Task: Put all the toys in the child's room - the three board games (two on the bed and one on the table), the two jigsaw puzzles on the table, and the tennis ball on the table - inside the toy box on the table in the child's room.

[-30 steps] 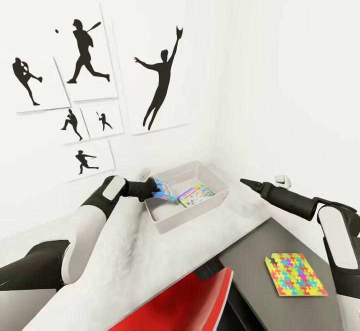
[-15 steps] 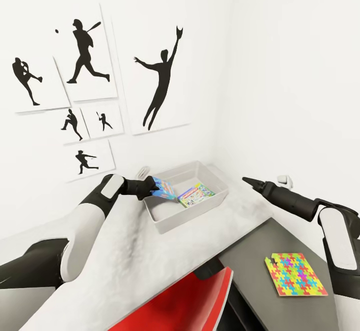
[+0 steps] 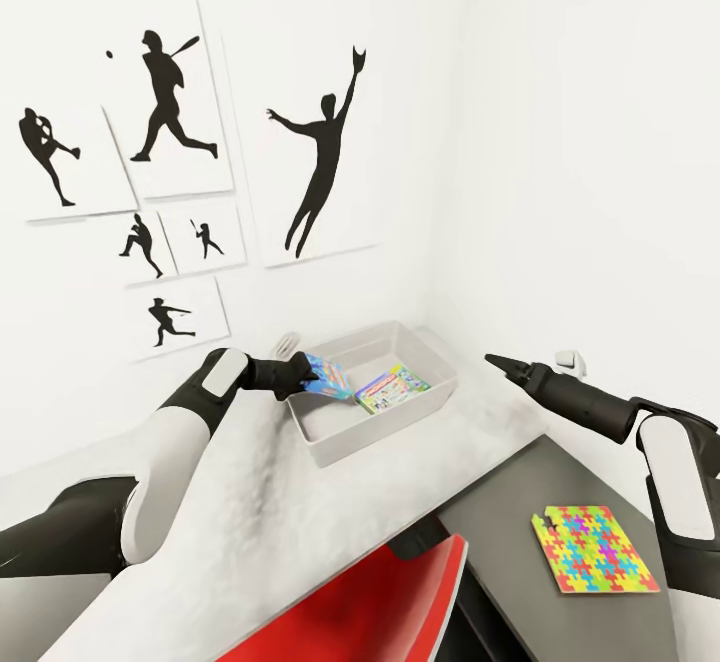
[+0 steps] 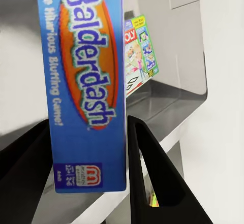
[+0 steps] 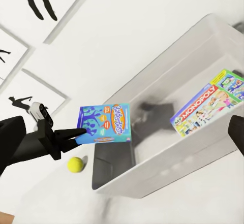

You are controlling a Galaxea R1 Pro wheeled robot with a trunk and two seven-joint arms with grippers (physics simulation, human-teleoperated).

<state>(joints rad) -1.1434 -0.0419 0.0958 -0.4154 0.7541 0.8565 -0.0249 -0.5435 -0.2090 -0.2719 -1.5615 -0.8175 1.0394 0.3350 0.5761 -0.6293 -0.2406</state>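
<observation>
Left claw (image 3: 300, 375): closed on the Balderdash box (image 3: 328, 378), fingers clamping its lower edge; seen close in the left wrist view (image 4: 86, 89).
Box position: held on edge over the far-left corner of the toy box (image 3: 330, 442), not yet released, not resting on the floor of it.
Change over the last second: almost none in the arm; the box stayed at the same corner while the head camera tilted slightly, shifting the wall pictures (image 3: 165, 102).
Meaning for the task: judged to be the pause just before release; the drop remained to be made.
Already inside: a Monopoly game (image 3: 393, 388) by the near wall of the toy box.
Right claw (image 3: 497, 361): raised over the counter (image 3: 300, 532), apparently carrying nothing; whether its jaws were open or closed could not be told.
Outstanding items: tennis ball (image 5: 75, 164) on the counter just beside the toy box; one jigsaw puzzle (image 3: 594, 548) on the dark surface, well apart.
</observation>
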